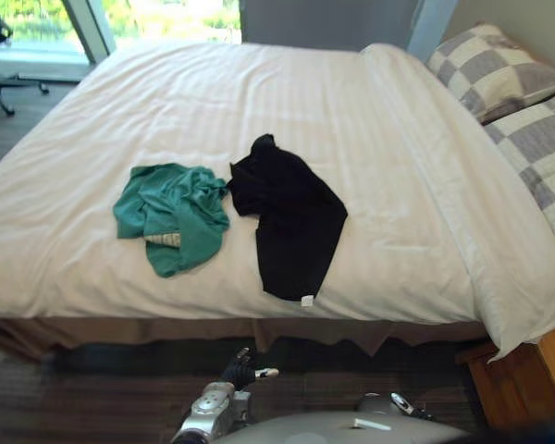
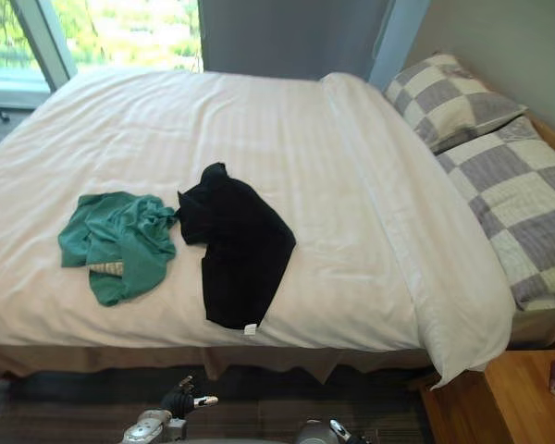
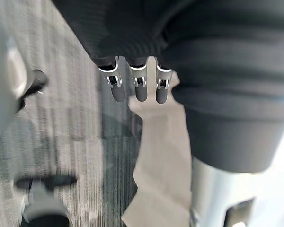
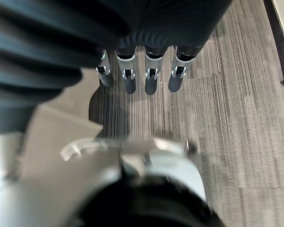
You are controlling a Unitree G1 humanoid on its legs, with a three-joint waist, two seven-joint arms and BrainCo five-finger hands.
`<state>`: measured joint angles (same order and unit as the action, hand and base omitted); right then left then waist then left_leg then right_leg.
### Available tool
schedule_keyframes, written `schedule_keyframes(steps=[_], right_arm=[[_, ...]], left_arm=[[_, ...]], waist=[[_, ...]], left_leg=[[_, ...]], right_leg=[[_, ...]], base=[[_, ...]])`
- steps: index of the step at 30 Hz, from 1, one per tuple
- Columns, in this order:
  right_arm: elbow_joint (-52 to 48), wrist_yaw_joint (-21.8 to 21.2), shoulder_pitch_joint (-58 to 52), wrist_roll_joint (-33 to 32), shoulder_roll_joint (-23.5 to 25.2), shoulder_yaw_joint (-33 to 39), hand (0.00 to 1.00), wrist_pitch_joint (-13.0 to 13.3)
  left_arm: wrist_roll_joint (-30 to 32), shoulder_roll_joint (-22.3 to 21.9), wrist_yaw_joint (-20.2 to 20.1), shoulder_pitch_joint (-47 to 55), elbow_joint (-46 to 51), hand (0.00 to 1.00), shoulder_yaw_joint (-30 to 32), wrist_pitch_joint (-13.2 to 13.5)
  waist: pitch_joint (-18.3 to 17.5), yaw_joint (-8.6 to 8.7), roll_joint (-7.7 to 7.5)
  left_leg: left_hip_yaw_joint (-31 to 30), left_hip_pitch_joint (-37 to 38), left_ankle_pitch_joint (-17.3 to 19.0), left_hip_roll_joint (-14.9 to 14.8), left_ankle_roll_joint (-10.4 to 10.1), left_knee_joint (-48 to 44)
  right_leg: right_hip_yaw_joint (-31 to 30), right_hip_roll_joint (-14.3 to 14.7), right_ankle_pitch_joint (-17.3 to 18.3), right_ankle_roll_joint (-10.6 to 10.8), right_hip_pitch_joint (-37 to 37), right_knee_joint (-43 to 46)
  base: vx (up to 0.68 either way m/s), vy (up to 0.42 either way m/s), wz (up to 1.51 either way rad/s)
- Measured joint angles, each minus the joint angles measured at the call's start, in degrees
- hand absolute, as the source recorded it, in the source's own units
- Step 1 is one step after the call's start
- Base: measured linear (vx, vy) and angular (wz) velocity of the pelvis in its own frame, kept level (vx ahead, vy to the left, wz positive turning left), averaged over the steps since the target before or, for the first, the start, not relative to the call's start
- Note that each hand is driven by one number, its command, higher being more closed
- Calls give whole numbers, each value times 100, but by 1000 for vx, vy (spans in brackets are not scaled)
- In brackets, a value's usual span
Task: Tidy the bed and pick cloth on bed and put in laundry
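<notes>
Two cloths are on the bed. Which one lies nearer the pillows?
The black cloth; the green cloth lies beyond it, farther from the checked pillows.

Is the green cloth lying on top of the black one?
No, the green cloth lies beside the black cloth, both on the bed.

Daylight comes through a large window behind the white bed, with checked pillows by a pale wall, a wooden nightstand and dark striped carpet.
</notes>
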<state>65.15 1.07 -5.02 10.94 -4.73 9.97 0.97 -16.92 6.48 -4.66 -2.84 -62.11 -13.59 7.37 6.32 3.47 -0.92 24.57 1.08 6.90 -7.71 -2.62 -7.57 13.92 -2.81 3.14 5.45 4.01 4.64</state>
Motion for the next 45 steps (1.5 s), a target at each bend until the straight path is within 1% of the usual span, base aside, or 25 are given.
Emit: schedule_keyframes(steps=[1, 3, 5, 7, 10, 11, 12, 14, 15, 16, 18, 19, 20, 21, 23, 24, 25, 27, 28, 30, 31, 34, 36, 41, 45], right_arm=[[-4, -52, 112, 26, -93, -183, 0, 80], [-7, -81, 287, -17, -253, -387, 0, 204], [37, -87, 445, -173, -329, -563, 0, 285], [103, -93, 536, -289, -331, -661, 0, 331], [-69, -113, 565, -299, -396, -1110, 0, 412], [-184, -128, 523, -300, -471, -1417, 0, 411], [-264, -137, 522, -299, -516, -1556, 0, 409], [-464, -200, 534, -358, -510, -1621, 0, 435], [-460, -218, 596, -366, -492, -1632, 0, 457], [-336, -258, 735, -396, -426, -1783, 0, 446], [-219, -312, 793, -395, -286, -1894, 0, 438], [-101, -335, 868, -397, -184, -1977, 0, 422], [-45, -343, 899, -398, -152, -1986, 0, 410], [22, -339, 914, -404, -94, -1969, 0, 397], [155, -328, 917, -397, -159, -1894, 0, 402], [238, -307, 930, -379, -237, -1753, 0, 415], [323, -304, 898, -384, -163, -1520, 0, 442], [361, -305, 820, -268, 22, -1395, 0, 480], [398, -328, 793, -149, 55, -1502, 0, 578], [421, -334, 772, 118, 130, -1650, 0, 725], [418, -330, 768, 203, 150, -1702, 0, 753], [326, -394, 747, 197, 173, -1754, 0, 718], [319, -436, 812, 79, 124, -1749, 0, 668], [339, -444, 798, -325, 17, -1749, 0, 626], [339, -534, 769, -907, -8, -1744, 0, 621]], left_arm=[[2, -116, 106, -117, -12, 0, 13, -65], [10, -267, 276, -205, -14, 0, 12, -42], [57, -382, 554, -301, -16, 0, 28, 66], [69, -409, 709, -276, -15, 0, 23, 183], [51, -533, 909, -249, 98, 0, 151, 323], [56, -615, 958, -190, 229, 0, 298, 335], [65, -637, 956, -116, 282, 0, 301, 361], [242, -652, 869, 44, 359, 0, 353, 462], [350, -658, 868, 79, 344, 0, 350, 508], [475, -605, 876, 199, 340, 0, 330, 603], [469, -531, 876, 174, 341, 0, 296, 638], [457, -445, 878, 174, 339, 0, 303, 672], [459, -407, 875, 229, 336, 0, 293, 681], [465, -397, 868, 304, 322, 0, 288, 709], [517, -426, 872, 366, 250, 0, 265, 791], [518, -477, 872, 361, 133, 0, 249, 846], [516, -439, 876, 316, 66, 0, 225, 867], [525, -273, 878, 282, -31, 0, 226, 864], [538, -187, 882, 310, -43, 0, 244, 891], [532, -99, 882, 466, -36, 0, 263, 960], [525, -93, 877, 526, -37, 0, 261, 959], [531, -104, 716, 553, -11, 0, 189, 953], [713, -157, 629, 421, -15, 0, -44, 903], [872, -432, 484, 387, -119, 0, -218, 654], [367, -431, 314, 385, -241, 0, -173, 523]], waist=[[50, 11, 25], [173, 29, 225], [258, 7, 281], [293, 4, 229], [346, -105, 158], [356, -138, 157], [348, -139, 196], [261, -142, 279], [200, -144, 382], [95, -135, 439], [61, -149, 408], [66, -199, 331], [103, -242, 218], [93, -323, 234], [-19, -306, 415], [-100, -295, 532], [-153, -251, 307], [-215, -285, 84], [-250, -326, 81], [-296, -412, 81], [-306, -420, 87], [-384, -343, 170], [-405, -222, 246], [-436, -273, 386], [-397, -308, 349]], left_leg=[[33, -6, -54, 131, 17, 146], [119, 5, -230, 224, 13, 405], [189, 0, -297, 262, -10, 524], [242, -15, -268, 236, -31, 362], [302, -672, 155, -316, -137, -1615], [336, -907, 227, -560, -111, -2394], [422, -917, 322, -739, -56, -2624], [469, -793, 74, -1028, 53, -2093], [184, -750, 60, -918, -71, -1697], [-91, -565, 60, -531, -96, -931], [-243, -643, 48, -293, -90, -670], [-414, -846, 52, -160, -91, -963], [-563, -1031, 281, -119, 53, -1348], [-720, -1088, 518, -240, 168, -1631], [-991, -1064, 396, -605, -84, -1425], [-1095, -909, 293, -594, -564, -1013], [-961, -704, 265, -200, -430, -813], [-831, -501, 272, 62, -328, -664], [-706, -371, 276, 58, -299, -579], [-516, -89, 198, 26, -191, -282], [-469, 4, 182, 19, -194, -201], [-504, 94, -76, 125, -209, 233], [-780, 78, -396, 100, -233, 628], [-936, 115, -650, -124, -348, 976], [-748, 407, -685, -241, -408, 1066]], right_leg=[[-236, 89, -274, -371, -222, -563], [-506, 74, -314, -340, -103, -582], [-505, 82, -272, -406, 0, -569], [-499, 71, -230, -466, -17, -508], [-351, 18, -50, -585, -129, -183], [-246, -48, 72, -619, -216, -31], [-168, -64, 134, -626, -293, 72], [-153, -140, 281, -491, -243, 258], [-183, -174, 312, -413, -196, 274], [-249, -293, 236, -259, -116, 138], [-263, -436, 126, -181, -37, -38], [-329, -603, 58, -109, -35, -129], [-412, -765, 37, -52, -38, -138], [-550, -839, 1, 31, -49, -136], [-725, -933, -89, 323, -51, -134], [-839, -1057, -173, 583, -71, -183], [-970, -1365, -304, 748, -167, -259], [-770, -1558, -513, 687, -311, -377], [-342, -1549, -753, 496, -386, -450], [411, -1432, -824, 241, -476, -407], [510, -1356, -784, 194, -500, -394], [387, -996, -544, 114, -546, -652], [-199, -706, -333, -32, -441, -679], [-46, -459, -320, 12, -434, -675], [-107, -336, -309, -6, -630, -724]], base=[[56, 31, -4], [45, 40, -9], [57, -29, -11], [34, -51, -5], [19, -62, 16], [17, 43, 23], [8, 110, 22], [-24, 182, 5], [7, 306, 4], [25, 268, 16], [-7, 205, 24], [-51, 157, 8], [-69, 176, -18], [-56, 228, -51], [-14, 302, -55], [31, 388, -26], [62, 358, -16], [86, 251, -15], [47, 187, -31], [23, 110, -38], [32, 80, -38], [33, 31, 0], [17, -109, 50], [23, -114, 19], [26, -54, -13]])
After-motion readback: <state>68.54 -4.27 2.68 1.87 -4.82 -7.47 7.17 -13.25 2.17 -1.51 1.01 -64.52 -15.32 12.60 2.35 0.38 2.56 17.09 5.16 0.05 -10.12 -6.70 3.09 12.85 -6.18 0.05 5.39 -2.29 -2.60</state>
